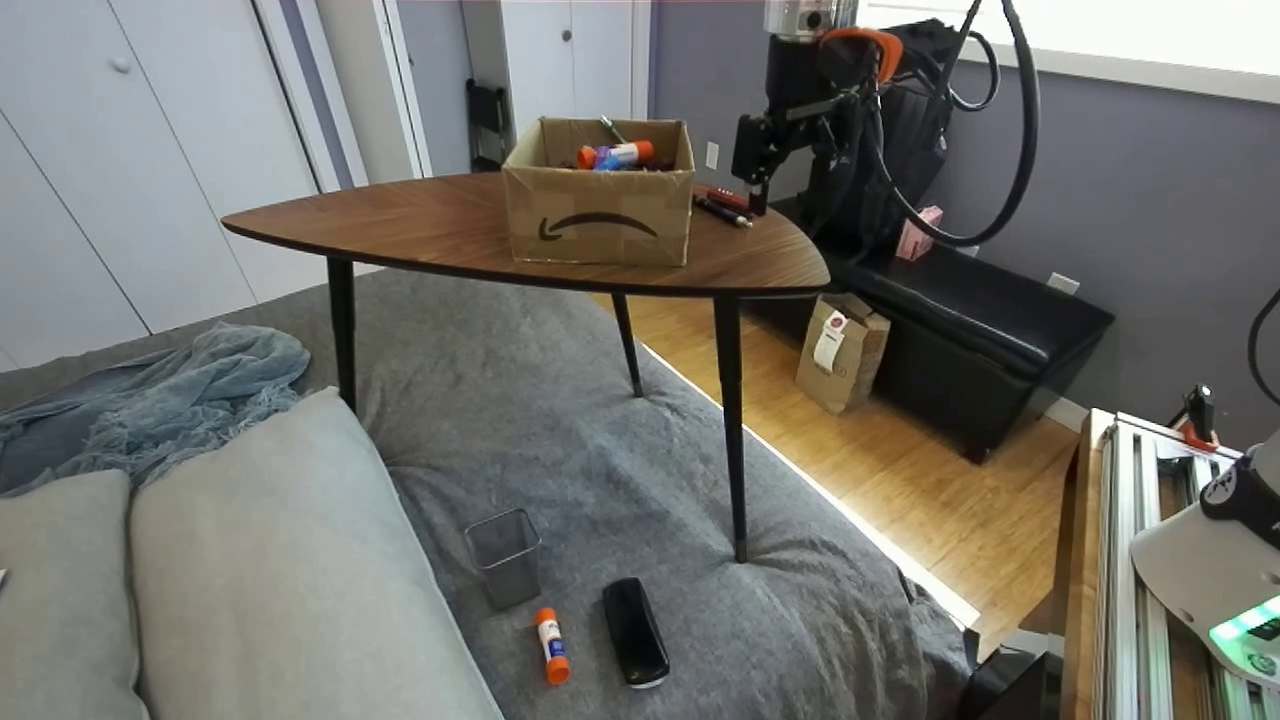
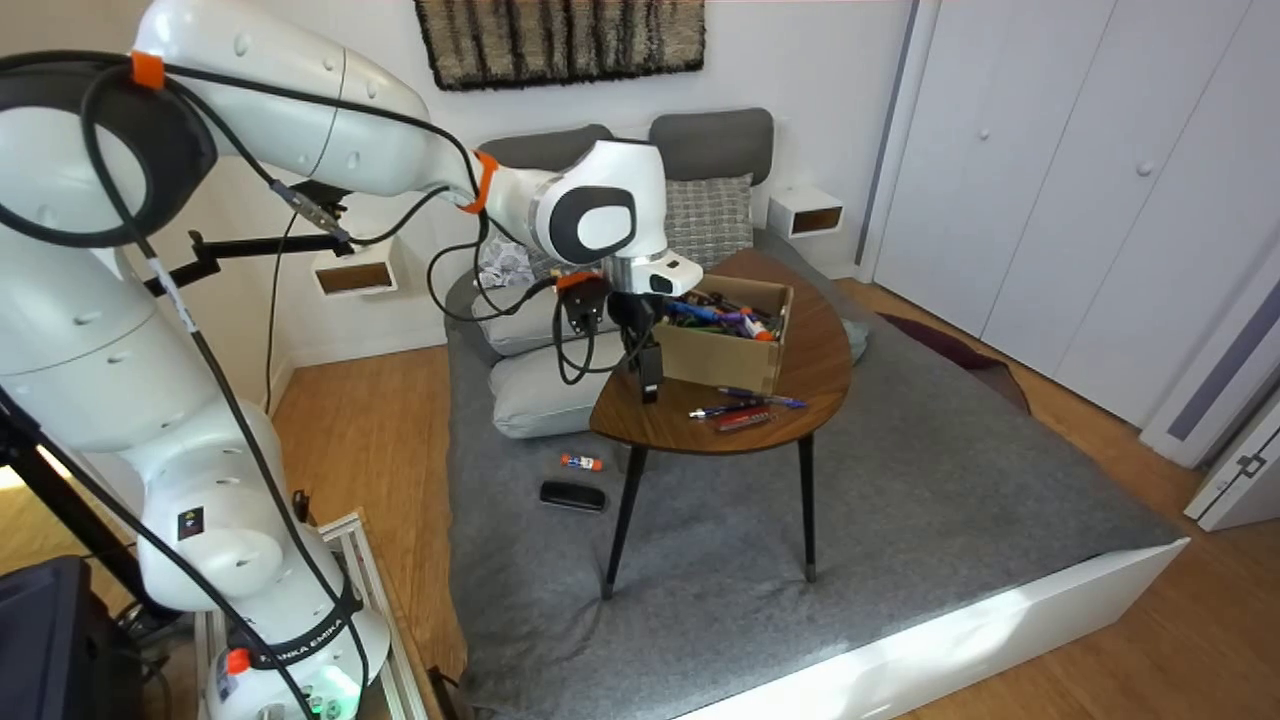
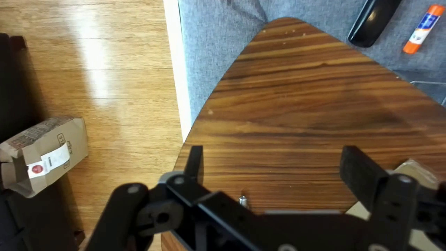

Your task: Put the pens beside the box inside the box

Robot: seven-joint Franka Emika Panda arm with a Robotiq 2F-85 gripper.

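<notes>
Black, red and blue: the pens [image 2: 738,406], a small cluster lying flat on the worktop [image 1: 370,215], just beside the box [image 2: 705,358] and outside it. They lie close together; exact count unclear. Wrist view: a silver tip [image 3: 243,201] peeks past the body of the tool [image 3: 273,162].

Tool: fingers [image 3: 359,170] set wide apart, wood grain of the worktop showing between them. It points down near the pens; its tips do not touch the wood.

Box: tan cardboard, open-topped, upright, a dark curved arrow [image 1: 597,218] on its wall. Well filled with mixed coloured sticks [image 2: 715,315], an orange-ended glue stick [image 1: 620,155] on top.

Worktop: brown wood, rounded corners, dark tapering legs [image 1: 731,420] standing on a grey bed cover [image 2: 900,510]. On that cover, in both exterior views: another glue stick [image 1: 551,646] and a black case [image 1: 636,632], near each other. Mesh cup [image 1: 503,558] close by in an exterior view. Pale cushions [image 1: 280,560] to one side. White arm [image 2: 290,50] reaches in over the cover. Paper bag [image 1: 843,350] on the floor [image 1: 880,490], beside a black bench [image 1: 985,310].
</notes>
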